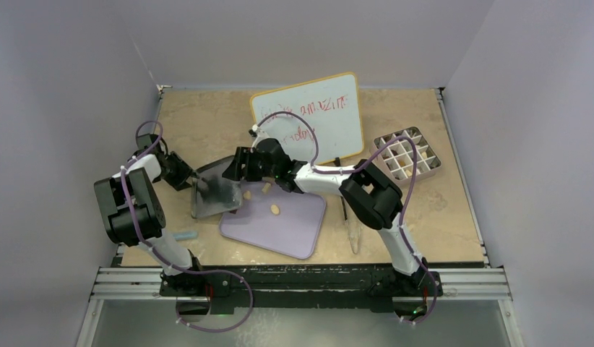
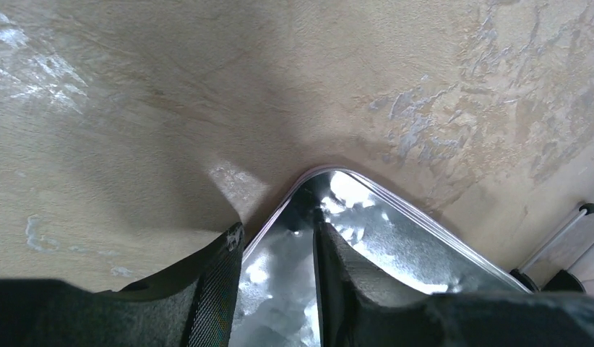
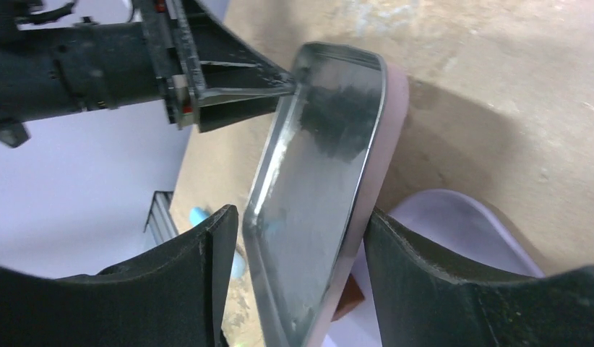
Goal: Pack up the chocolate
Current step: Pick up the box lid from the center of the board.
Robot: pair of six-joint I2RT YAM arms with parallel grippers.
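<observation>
Left arm [image 1: 131, 206] and right arm [image 1: 370, 196]: bulky black joint housings, white links. A purple cable [image 1: 207, 330] loops loosely along each, trailing past the black bases [image 1: 186, 283] at the frame's bottom. Fingers [image 3: 431, 282] matte black, wedge-shaped; one left finger's pad [image 2: 214, 296] carries fine mesh texture.

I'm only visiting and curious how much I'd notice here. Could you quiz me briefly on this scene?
1. True or false: the whiteboard is blank.
2. How many claws straddle the shiny tray?
3. What do the chocolate pieces lie on?
Key: 1 false, it bears red writing. 2 two, the left claw and the right claw. 3 the lavender tray.
</observation>
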